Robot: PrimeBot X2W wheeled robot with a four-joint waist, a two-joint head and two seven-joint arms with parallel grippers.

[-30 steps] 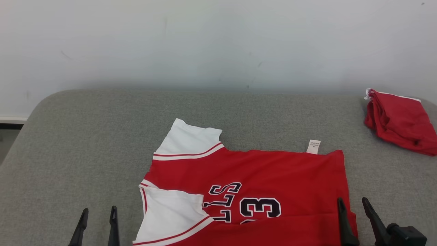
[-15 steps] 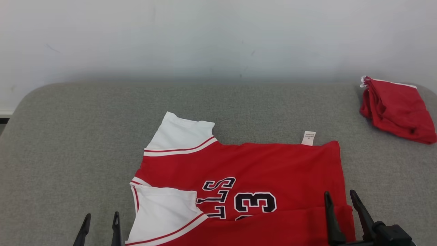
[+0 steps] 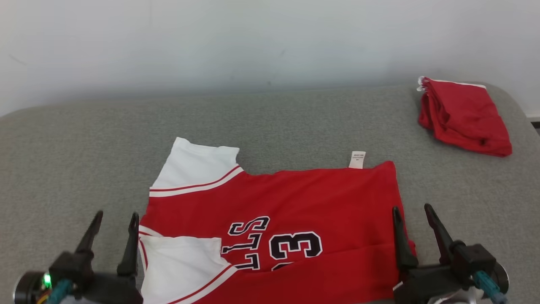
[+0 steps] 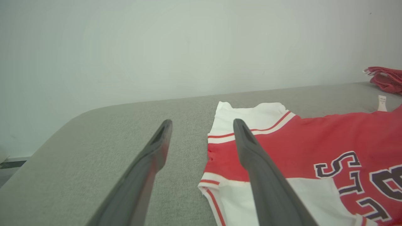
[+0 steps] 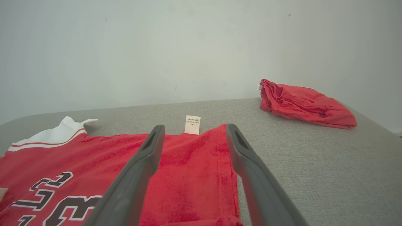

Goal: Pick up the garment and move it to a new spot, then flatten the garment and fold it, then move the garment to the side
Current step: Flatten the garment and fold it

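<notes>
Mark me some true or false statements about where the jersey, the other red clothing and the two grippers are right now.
1. The jersey lies number side up on the grey surface. True.
2. The left gripper is shut on a sleeve. False: it is open and holds nothing.
3. Another red garment sits bunched at the surface's far right. True.
4. The white tag pokes out of the jersey's near edge. False: it sticks out of the far edge, toward the wall.
5. The right gripper is open by the jersey's right edge. True.
</notes>
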